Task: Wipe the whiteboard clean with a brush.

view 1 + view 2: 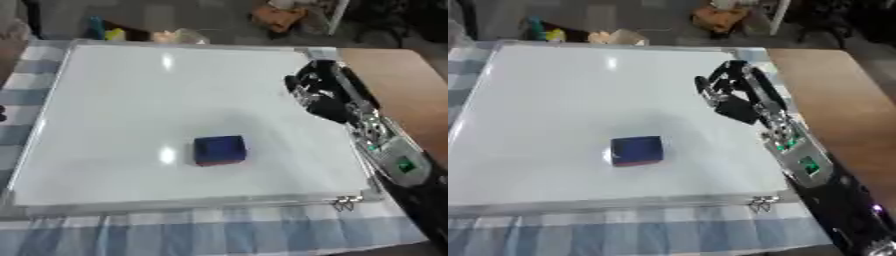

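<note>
A white whiteboard (131,90) with a silver frame lies flat on the table and shows no marks. A small dark blue block-shaped eraser brush (219,150) rests on the board, a little below its middle. My right hand (732,95) hangs over the board's right part, up and to the right of the brush and apart from it. Its fingers are curled downward and hold nothing. My left hand does not show in either view.
The board lies on a blue and white checked cloth (219,230). Bare brown tabletop (411,85) runs along the right. A metal clip (346,202) sits at the board's lower right corner. Boxes and clutter (280,17) stand on the floor beyond the far edge.
</note>
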`<action>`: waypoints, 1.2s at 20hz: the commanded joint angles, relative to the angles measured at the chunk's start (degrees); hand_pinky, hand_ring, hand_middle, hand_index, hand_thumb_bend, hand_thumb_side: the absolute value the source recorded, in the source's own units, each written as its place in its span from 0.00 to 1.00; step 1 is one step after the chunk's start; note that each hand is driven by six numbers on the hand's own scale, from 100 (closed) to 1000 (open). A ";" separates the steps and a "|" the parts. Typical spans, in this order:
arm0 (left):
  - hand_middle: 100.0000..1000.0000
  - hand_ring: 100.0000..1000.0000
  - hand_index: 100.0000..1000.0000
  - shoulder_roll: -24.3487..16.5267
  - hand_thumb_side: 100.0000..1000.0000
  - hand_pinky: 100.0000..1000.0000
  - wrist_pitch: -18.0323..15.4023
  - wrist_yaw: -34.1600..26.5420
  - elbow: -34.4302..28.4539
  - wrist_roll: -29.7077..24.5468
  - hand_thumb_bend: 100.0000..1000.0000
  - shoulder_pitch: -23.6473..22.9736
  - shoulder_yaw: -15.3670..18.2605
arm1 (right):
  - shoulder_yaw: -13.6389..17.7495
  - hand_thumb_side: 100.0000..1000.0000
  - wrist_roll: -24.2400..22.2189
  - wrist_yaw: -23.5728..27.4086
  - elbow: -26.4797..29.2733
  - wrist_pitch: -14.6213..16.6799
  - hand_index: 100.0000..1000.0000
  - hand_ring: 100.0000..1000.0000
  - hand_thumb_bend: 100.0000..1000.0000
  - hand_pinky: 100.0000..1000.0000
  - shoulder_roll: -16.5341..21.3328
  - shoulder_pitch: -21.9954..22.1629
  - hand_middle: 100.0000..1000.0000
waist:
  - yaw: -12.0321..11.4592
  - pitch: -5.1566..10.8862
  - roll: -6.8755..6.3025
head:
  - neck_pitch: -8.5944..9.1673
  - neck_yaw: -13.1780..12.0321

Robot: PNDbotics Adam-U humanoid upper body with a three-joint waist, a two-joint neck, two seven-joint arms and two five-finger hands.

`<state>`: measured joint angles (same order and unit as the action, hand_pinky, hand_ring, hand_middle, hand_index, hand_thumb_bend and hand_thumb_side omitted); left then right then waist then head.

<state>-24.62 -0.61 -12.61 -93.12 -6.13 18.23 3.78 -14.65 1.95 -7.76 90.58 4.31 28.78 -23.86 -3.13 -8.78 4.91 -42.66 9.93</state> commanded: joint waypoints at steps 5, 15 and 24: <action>0.54 0.48 0.66 -0.72 0.95 0.50 -0.03 -0.29 -0.79 -0.34 0.60 0.86 0.05 | -5.55 0.47 -6.73 -7.03 2.96 1.25 0.12 0.52 0.19 0.42 2.35 -5.38 0.53 | -0.27 0.97 -0.30 | 0.32 0.16; 0.54 0.48 0.66 -0.66 0.95 0.50 -0.01 -0.27 -0.76 -0.47 0.60 0.99 -0.06 | -8.44 0.48 -16.40 -16.68 1.12 4.71 0.16 0.56 0.21 0.46 -0.26 -9.90 0.56 | -0.74 0.79 -0.45 | 0.04 -0.05; 0.54 0.48 0.66 -0.60 0.95 0.50 -0.04 -0.30 -0.76 -0.56 0.60 1.10 -0.13 | -9.14 0.49 -23.67 -20.15 -1.48 6.59 0.16 0.57 0.22 0.47 -2.65 -11.43 0.57 | -1.19 0.66 -0.61 | -0.08 0.04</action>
<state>-24.62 -0.53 -12.61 -93.11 -6.51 18.39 3.72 -24.03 -21.09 -27.44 89.09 10.67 25.64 -34.25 -4.29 -8.80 4.72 -42.72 9.96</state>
